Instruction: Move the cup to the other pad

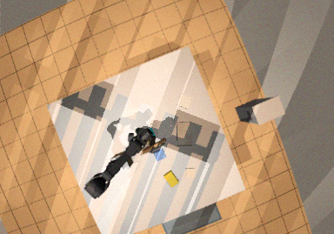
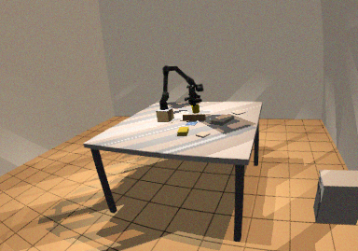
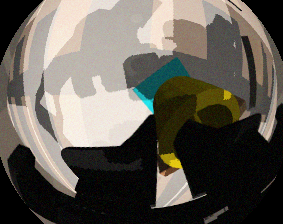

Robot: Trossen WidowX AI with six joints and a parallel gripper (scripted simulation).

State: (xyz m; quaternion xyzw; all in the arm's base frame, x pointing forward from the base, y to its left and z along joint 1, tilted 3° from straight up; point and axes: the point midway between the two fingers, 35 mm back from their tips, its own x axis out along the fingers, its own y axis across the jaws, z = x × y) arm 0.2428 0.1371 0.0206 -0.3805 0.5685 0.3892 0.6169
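Observation:
The yellow cup is between the fingers of my gripper, which is shut on it. The cup looks roughly upright in the exterior view. The cyan pad lies just beyond the cup in the wrist view, partly covered by it; in the top view the arm hides most of the pad. Whether the cup's base touches anything is not clear. The blue pad lies bare on the other side of a brown bar. The marbles cannot be made out.
The low brown bar stands between the two pads. A yellow block lies past the blue pad. A flat slab lies to the right. A brown box stands near the arm's base.

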